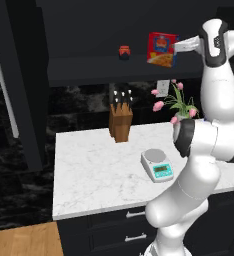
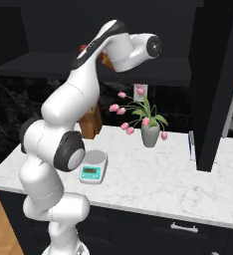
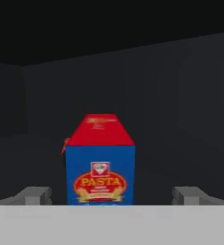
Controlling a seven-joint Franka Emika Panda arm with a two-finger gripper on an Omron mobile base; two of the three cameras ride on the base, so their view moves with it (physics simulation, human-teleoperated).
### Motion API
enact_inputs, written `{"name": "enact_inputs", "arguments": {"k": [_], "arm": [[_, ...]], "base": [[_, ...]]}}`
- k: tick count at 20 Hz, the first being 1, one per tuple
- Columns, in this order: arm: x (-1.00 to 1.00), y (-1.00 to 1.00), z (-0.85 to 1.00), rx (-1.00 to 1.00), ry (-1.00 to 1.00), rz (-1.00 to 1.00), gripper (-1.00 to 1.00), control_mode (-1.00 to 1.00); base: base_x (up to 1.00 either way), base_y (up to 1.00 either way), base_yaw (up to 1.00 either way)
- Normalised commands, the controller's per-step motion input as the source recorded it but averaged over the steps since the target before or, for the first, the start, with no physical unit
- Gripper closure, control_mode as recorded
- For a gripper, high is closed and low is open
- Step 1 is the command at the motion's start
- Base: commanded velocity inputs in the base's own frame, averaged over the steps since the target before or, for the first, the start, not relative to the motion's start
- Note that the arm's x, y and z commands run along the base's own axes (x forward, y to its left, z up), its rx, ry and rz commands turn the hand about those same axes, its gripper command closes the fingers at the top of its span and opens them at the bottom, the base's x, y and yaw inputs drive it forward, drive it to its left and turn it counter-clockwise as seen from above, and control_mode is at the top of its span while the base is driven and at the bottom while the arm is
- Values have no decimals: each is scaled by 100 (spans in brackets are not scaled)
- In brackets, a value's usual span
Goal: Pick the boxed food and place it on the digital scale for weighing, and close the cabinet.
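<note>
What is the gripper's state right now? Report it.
Gripper: open, holding nothing; its fingers flank the upright red-and-blue cardboard pasta box without touching it.

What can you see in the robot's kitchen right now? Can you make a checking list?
Surface: white marble counter, mostly bare in the middle.
Job's things: the boxed food stands upright on the shelf of the open cabinet; the digital scale sits on the counter with nothing on its plate.
Clutter: small red jar on the same shelf, wooden knife block, pink flowers in a grey pot.
Grippers: the gripper is open, its fingertips standing either side of the box, not squeezing it.
Cables: nothing seen.
Surroundings: dark drawers under the counter, wooden floor, black marbled wall.
</note>
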Motion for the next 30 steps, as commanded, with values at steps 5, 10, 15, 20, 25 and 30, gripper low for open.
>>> {"name": "enact_inputs", "arguments": {"k": [5,10,15,20,25,30], "arm": [[24,17,-1,-3,0,0,-100,-100],[11,13,-5,-2,0,0,100,-100],[25,56,-10,-5,0,0,100,-100],[-11,22,-2,0,1,0,100,-100],[-64,31,0,-1,-5,-5,100,-100],[-74,78,0,-4,-13,-2,100,-100]], "base": [[0,0,0],[0,0,0],[0,0,0],[0,0,0],[0,0,0],[0,0,0]]}}
